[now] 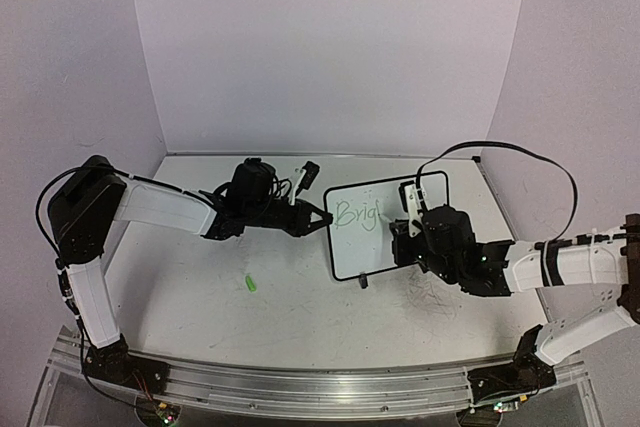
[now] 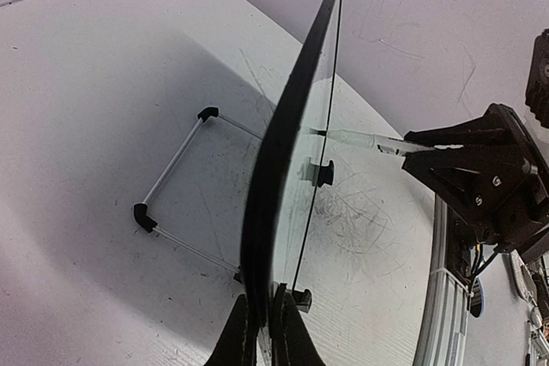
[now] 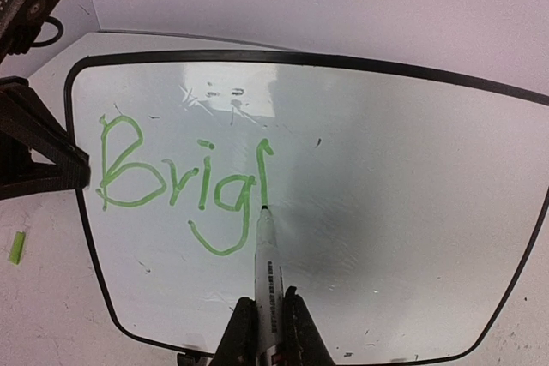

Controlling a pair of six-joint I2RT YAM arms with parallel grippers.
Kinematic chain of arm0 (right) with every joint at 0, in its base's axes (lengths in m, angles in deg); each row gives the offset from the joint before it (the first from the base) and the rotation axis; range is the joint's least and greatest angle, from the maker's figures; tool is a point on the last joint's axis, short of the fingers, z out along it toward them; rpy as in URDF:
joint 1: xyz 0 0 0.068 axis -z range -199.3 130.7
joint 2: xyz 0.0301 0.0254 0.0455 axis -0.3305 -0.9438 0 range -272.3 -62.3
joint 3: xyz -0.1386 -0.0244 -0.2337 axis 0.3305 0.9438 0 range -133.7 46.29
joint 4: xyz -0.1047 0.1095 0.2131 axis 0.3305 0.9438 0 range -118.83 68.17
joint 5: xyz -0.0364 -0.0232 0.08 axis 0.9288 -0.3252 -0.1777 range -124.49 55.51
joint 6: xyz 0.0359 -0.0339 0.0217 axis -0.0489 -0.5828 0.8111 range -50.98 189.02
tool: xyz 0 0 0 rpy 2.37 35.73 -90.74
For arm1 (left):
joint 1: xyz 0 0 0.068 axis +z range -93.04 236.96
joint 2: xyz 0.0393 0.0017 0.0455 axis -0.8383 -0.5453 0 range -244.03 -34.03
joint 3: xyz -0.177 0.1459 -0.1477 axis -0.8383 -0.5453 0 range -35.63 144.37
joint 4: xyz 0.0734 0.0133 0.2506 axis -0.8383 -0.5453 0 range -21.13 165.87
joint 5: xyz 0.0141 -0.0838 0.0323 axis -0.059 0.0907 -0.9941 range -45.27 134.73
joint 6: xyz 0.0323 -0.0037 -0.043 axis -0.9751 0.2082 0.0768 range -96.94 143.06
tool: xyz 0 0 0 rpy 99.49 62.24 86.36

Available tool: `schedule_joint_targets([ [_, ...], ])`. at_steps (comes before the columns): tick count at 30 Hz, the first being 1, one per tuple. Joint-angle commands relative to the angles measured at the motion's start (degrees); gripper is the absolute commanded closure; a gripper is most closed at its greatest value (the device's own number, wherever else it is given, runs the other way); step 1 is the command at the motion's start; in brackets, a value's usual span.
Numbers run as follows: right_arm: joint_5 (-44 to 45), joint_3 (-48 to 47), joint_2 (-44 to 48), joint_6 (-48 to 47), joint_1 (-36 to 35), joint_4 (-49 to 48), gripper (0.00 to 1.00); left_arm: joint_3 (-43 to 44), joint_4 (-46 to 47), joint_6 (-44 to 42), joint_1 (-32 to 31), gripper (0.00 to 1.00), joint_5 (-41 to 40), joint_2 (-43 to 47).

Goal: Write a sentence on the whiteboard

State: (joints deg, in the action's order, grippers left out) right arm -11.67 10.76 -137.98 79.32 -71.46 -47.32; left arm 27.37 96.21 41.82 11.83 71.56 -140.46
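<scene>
The whiteboard [image 1: 372,255] [image 2: 283,152] [image 3: 386,212] stands tilted back on its small black feet on the counter [image 1: 200,307], its written face turned toward the right arm. In the left wrist view a thin wire prop [image 2: 176,179] with black end caps lies on the counter behind the board.

The left gripper [image 1: 322,219] [image 2: 266,325] has its jaws pinched tight on the board's left edge, about halfway up the frame.

The right gripper [image 1: 402,231] [image 2: 412,148] [image 3: 268,325] sits in front of the board's lower middle, its jaws clamped on a white-barrelled marker [image 3: 268,270] [image 2: 360,137]. The marker's tip touches the board's face.

The sentence [image 1: 358,214] [image 3: 180,182] is in light-green handwriting across the board's left half. So far it reads "Brig", followed by one tall upright stroke, and the marker's tip rests at the foot of that stroke. The board's right half is bare apart from a few faint dark specks.

A small green piece [image 1: 249,284] [image 3: 16,247], possibly the marker's cap though too small to be sure, lies on the counter well to the left of the board and nearer the arm bases.
</scene>
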Motion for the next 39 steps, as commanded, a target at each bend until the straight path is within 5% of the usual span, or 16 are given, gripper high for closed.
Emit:
schedule_joint_targets([
  [1, 2.3, -2.1, -0.4, -1.3, 0.0, -2.4, 1.0, 1.9, -3.6, -2.4, -0.2, 1.0, -2.1, 2.0],
  [39, 4.4, -1.0, 0.0, 2.3, 0.1, 1.1, 1.0, 2.0, -3.9, -2.9, -0.3, 1.0, -2.1, 2.0],
])
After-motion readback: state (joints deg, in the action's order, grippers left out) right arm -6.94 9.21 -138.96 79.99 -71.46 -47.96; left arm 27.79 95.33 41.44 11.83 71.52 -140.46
